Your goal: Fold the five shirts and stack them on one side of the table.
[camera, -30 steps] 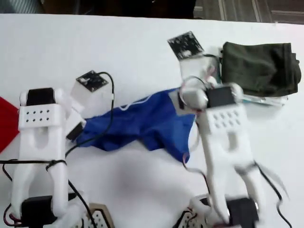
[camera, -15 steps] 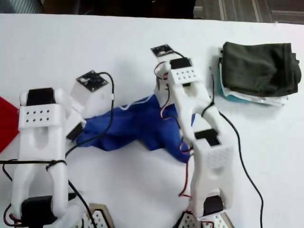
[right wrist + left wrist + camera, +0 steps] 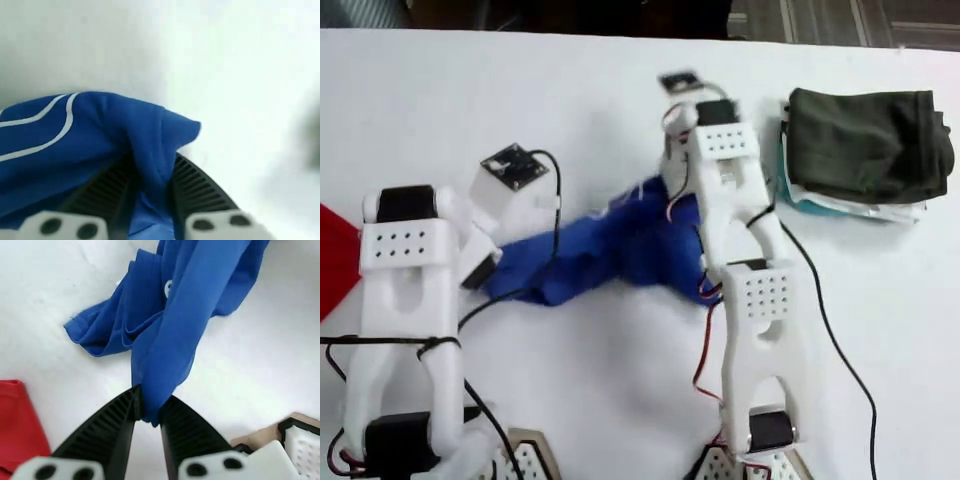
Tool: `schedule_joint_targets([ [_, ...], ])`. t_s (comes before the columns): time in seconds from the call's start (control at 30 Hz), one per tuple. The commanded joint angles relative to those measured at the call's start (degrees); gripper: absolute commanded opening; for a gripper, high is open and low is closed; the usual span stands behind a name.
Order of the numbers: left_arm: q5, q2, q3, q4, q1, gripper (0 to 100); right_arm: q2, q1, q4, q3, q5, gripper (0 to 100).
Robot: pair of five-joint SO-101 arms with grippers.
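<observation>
While my left claw [image 3: 150, 409] clamps one end of the blue shirt [image 3: 610, 255] and my right claw [image 3: 150, 172] the other, it stretches bunched across the middle of the counter [image 3: 520, 100]. Its long axis aims at the folded stack [image 3: 865, 150] near the right edge.

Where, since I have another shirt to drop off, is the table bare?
Bare: the table far-left, beyond the blue shirt, and the near strip between the arms' bases. Crowded: the middle, where left gripper and right gripper hold it; the folded stack far right; the red shirt at the left edge.
</observation>
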Motion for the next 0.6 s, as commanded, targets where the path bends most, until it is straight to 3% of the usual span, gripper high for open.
schedule_joint_targets([
  [0.0, 0.2, -1.8, -0.2, -2.5, -0.6, 3, -0.2, 2.2, 0.1, -14.2, 6.2, 2.0],
  [0.17, 0.2, -1.8, -0.3, -2.7, -0.6, 3, -0.1, 0.8, -4.4, -15.8, 9.3, 3.2],
  [0.43, 0.2, -1.9, -0.3, -2.4, -0.6, 3, -0.9, 1.3, -7.6, -8.4, 8.9, 34.3],
  [0.57, 0.2, -2.1, -0.3, -2.6, -0.6, 3, -3.3, 3.7, -1.2, -14.9, 8.8, 37.0],
])
